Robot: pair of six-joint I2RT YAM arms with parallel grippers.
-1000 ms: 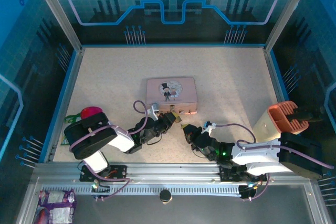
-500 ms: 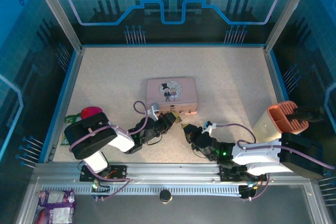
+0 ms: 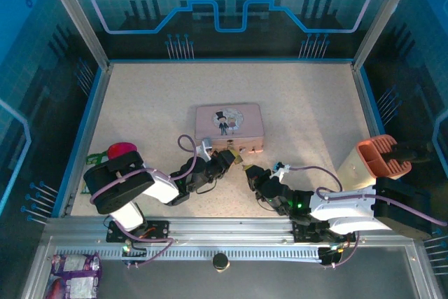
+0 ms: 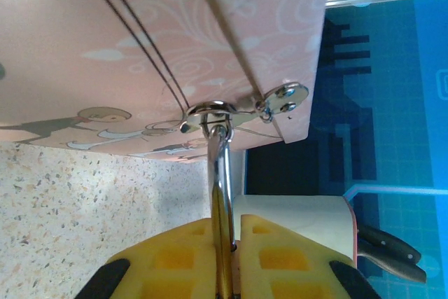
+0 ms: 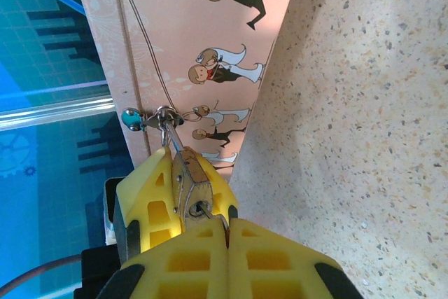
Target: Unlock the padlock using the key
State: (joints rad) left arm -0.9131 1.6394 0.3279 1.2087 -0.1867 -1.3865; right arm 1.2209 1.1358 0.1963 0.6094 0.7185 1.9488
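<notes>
The padlock [image 5: 190,180] has a brass body and a silver shackle [image 4: 220,166] hooked through the hasp [image 4: 210,111] on the front of the pink tin [image 3: 229,125]. My left gripper [image 4: 227,225] is shut on the padlock, and its yellow fingers [image 5: 150,201] hold the body on both sides. My right gripper [image 5: 227,223] is shut on the key [image 5: 210,213], whose tip sits in the keyhole at the padlock's bottom end. From above, the left gripper [image 3: 225,160] and the right gripper [image 3: 250,172] meet at the padlock [image 3: 236,159] just in front of the tin.
An orange and white object [image 3: 374,162] stands at the table's right edge. A red object [image 3: 121,150] lies at the left edge behind my left arm. A purple packet [image 3: 73,271] lies below the rail at the bottom left. Blue walls enclose the table.
</notes>
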